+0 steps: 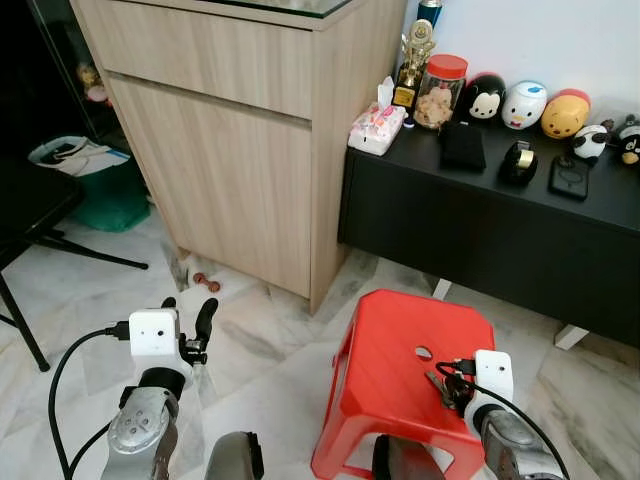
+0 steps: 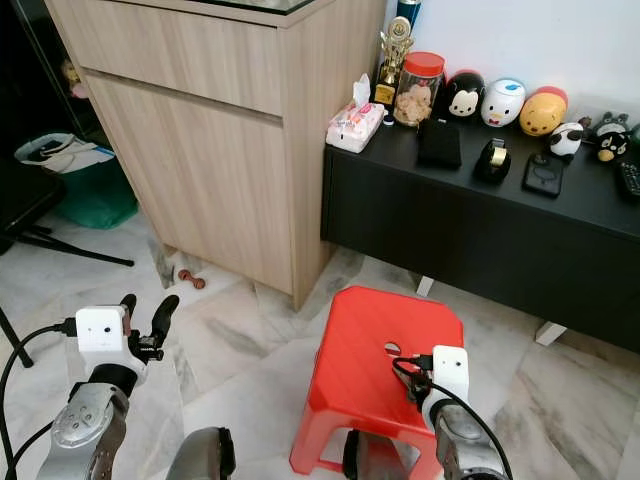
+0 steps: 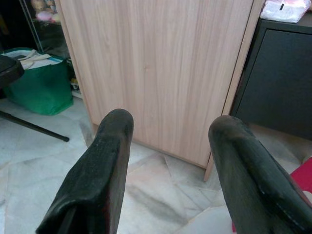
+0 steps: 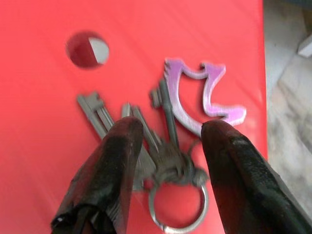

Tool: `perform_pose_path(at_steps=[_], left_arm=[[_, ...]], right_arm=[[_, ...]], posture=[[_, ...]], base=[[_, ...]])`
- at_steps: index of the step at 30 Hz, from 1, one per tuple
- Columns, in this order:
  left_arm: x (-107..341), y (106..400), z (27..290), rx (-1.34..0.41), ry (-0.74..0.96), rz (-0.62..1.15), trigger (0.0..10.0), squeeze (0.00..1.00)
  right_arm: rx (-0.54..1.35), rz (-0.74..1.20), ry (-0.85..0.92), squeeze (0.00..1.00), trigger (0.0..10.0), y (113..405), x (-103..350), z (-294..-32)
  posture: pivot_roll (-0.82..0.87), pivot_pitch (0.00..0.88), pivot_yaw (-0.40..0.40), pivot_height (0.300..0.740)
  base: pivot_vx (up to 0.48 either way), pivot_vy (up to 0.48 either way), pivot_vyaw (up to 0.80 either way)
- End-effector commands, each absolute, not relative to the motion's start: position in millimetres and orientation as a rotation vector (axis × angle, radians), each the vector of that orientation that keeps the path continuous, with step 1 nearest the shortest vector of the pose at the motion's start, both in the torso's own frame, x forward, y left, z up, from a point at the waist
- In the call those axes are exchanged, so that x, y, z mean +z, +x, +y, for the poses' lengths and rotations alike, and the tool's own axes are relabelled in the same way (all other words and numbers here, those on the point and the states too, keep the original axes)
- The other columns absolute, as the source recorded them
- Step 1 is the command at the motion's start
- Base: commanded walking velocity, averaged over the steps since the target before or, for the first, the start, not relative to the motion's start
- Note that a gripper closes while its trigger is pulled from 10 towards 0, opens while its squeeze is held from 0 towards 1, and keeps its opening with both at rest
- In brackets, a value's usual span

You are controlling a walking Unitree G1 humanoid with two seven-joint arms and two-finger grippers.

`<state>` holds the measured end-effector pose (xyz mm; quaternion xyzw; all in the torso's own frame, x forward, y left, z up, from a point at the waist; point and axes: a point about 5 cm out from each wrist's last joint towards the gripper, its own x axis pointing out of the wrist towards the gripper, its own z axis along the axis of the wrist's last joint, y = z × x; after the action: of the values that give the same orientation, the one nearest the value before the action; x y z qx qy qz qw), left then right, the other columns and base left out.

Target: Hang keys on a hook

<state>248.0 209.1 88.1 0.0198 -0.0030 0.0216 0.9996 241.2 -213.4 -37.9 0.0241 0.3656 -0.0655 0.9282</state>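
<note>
Right wrist view: right gripper point(image 4: 168, 141), jaws apart, straddles keys point(image 4: 165, 146) flat on red stool point(image 4: 58, 146); closing may skid them toward six o'clock edge. Left gripper point(image 3: 170, 161) idle, jaws apart.

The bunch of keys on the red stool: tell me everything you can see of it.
The bunch of grey metal keys lies flat on the top of the red plastic stool, near its round hole. Several keys fan out from a clump of rings, with one larger split ring at the end nearest the camera. A flat purple metal charm, open in the middle, is attached. The right gripper hangs just above with one black finger on each side of the bunch, open, not yet closed on it.
</note>
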Motion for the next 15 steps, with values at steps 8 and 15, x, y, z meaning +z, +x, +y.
perform_pose_path(at_steps=[8, 15], left_arm=[[86, 247, 208, 0.032, 0.038, 0.012, 10.0, 0.00], [85, 247, 207, 0.026, 0.037, 0.016, 10.0, 0.00]], right_arm=[[-0.137, 0.798, 0.088, 0.00, 10.0, 233, -47, -219], [-0.115, 0.832, 0.113, 0.00, 10.0, 225, -55, -218]], posture=[[0.03, 0.059, -0.051, 0.610], [0.03, 0.058, -0.050, 0.610]], base=[[0.000, 0.000, 0.00], [0.000, 0.000, 0.00]])
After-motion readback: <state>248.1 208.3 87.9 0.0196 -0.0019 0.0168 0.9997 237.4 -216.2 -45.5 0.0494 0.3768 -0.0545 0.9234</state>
